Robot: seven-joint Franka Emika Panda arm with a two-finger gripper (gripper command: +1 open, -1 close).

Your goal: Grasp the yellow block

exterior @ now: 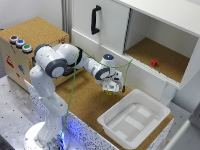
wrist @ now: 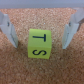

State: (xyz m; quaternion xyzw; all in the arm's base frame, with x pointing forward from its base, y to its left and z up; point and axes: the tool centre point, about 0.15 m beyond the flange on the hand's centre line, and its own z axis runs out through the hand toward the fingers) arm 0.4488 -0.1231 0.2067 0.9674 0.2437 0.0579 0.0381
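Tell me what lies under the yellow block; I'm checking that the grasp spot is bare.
Cork board lies all around the yellow block, which sits on it between the open hand's fingers. The patch directly beneath the block is covered and cannot be seen.

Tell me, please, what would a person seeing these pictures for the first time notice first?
The white Franka arm reaches over the cork-covered counter, its gripper just left of the white plastic tray. In the wrist view a small bright yellow cube with dark letters sits on the cork between the two open fingers. A small red block lies in the open cabinet compartment.
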